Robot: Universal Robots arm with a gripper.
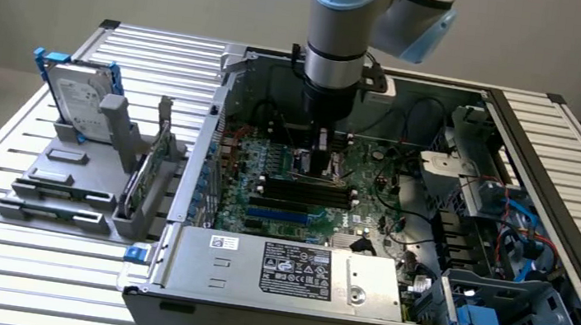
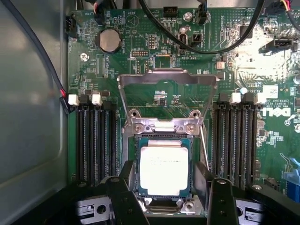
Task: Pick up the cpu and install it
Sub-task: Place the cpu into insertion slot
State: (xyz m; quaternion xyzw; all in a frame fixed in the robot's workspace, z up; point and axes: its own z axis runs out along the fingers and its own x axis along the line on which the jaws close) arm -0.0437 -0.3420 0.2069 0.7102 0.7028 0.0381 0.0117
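Observation:
The cpu, a small square chip with a pale silver lid, lies flat in the socket on the green motherboard. The socket's metal load plate stands hinged up beyond the chip. My gripper hangs just above the chip, open, with one black finger on one side of it and the other finger clear of the opposite side. In the exterior view the arm reaches straight down into the open computer case, and the gripper is low over the board's middle.
Black memory slots flank the socket. Black cables arch over the board. In the exterior view a silver hard drive with blue brackets stands on a grey rack on the exterior view's left, and the power supply sits at the case front.

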